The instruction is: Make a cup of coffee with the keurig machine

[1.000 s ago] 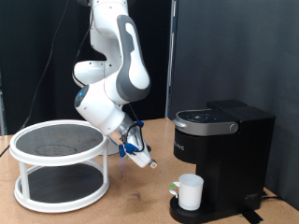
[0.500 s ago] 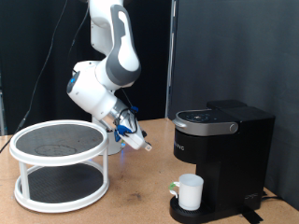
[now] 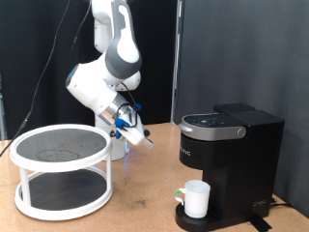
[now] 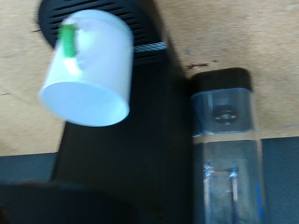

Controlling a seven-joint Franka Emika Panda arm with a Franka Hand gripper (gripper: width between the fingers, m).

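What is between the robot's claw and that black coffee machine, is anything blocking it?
Nothing visible blocks it. The claw hangs in open air between the white two-tier stand and the keurig machine. The cup already sits on the machine's drip base, below the claw's level and clear of it.

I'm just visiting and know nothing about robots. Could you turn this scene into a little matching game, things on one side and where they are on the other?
Things:
1. cup
2. keurig machine
3. end effector
4. two-tier white stand

Places:
A. at the exterior view's left, on the table
B. in the air between the stand and the machine
C. on the machine's round drip base
D. at the exterior view's right, lid down

Pairs: 1-C, 2-D, 3-B, 4-A
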